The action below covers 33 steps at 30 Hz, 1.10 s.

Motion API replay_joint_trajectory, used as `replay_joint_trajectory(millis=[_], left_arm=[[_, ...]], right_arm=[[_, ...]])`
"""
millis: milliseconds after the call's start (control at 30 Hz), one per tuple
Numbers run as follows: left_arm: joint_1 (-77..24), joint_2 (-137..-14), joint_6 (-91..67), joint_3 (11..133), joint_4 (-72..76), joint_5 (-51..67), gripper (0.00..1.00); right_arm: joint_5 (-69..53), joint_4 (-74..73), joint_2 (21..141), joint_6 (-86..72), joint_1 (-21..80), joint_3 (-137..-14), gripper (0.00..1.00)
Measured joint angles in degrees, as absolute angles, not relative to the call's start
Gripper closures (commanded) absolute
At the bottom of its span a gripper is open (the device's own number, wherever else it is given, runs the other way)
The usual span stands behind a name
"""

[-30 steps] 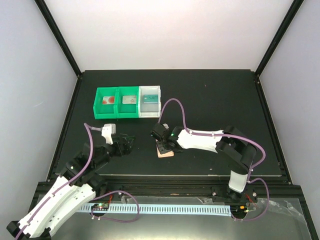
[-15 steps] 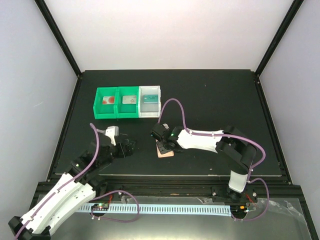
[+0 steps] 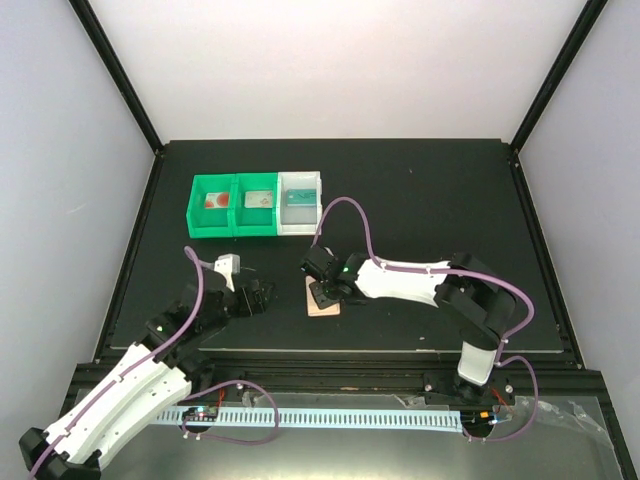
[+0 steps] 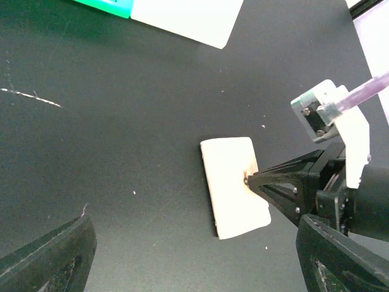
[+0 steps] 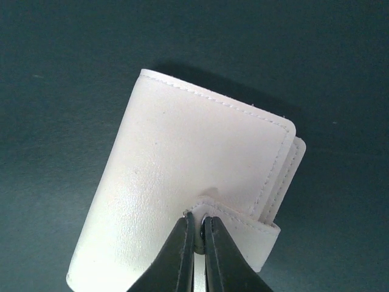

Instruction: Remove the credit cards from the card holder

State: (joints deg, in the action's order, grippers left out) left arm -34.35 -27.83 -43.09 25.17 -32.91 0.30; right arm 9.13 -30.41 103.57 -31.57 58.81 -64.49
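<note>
Tan-peach card holder [image 5: 182,170] folded shut, flat; right gripper [image 5: 199,220] pinching tab [image 5: 243,234].

A robotics lab test cell is enclosing a black tabletop [image 3: 440,190] in plain white panels [image 3: 340,60] and black frame posts [image 3: 118,75], a slotted cable duct [image 3: 340,418] running along its near edge.

Pale peach card holder [image 5: 176,164], black table [image 3: 430,200], green bins [image 3: 215,228], white bin [image 3: 300,227].

card holder [image 5: 176,176] folded shut, inside hidden, partly under right pincer [image 5: 199,234]
</note>
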Motion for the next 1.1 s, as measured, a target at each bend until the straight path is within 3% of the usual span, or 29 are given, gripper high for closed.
replay_joint_trajectory(millis=[667, 1100], left_arm=[[-34.37, -36.69, -48.75, 17.74, -21.15, 8.75, 0.20], [-34.37, -48.69, -48.69, 15.73, -7.73, 18.28, 0.20]], right_arm=[[1.74, -23.20, 93.30, -29.67, 58.85, -58.70, 0.99], [-1.78, -10.72, 85.10, -31.44, 58.85, -49.50, 0.99]])
